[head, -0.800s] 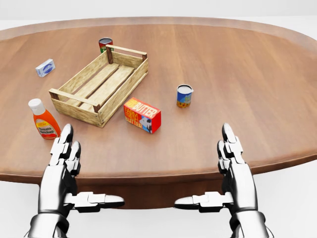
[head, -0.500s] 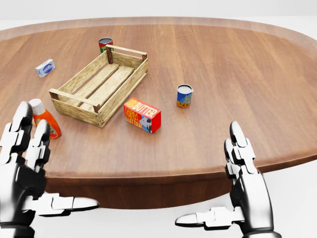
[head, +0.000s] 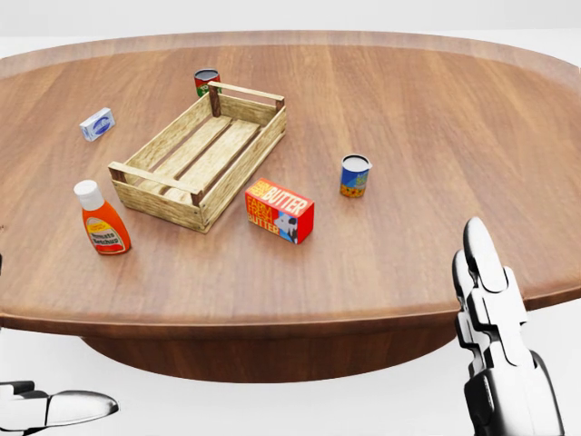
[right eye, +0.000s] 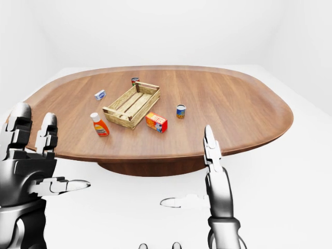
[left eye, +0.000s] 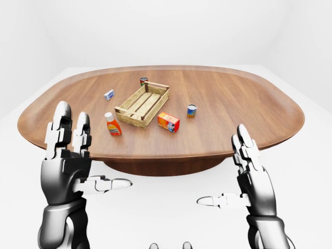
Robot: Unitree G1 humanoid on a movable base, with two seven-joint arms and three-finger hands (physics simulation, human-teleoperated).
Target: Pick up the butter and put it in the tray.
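The surface (head: 436,118) carries everything; the tray (head: 201,156) sits left of centre, with the butter (head: 280,211) just beside its near right corner, ungrasped. Step in hand: approach. The next move calls for reaching across the near edge. Left robot hand (left eye: 70,161) and right robot hand (left eye: 251,174) stand upright short of that edge, fingers spread, holding nothing.

Oval wooden table (head: 436,109) — tray (head: 201,154), butter (head: 280,211), two cans (head: 355,175), bottle (head: 102,219), small box (head: 97,123).
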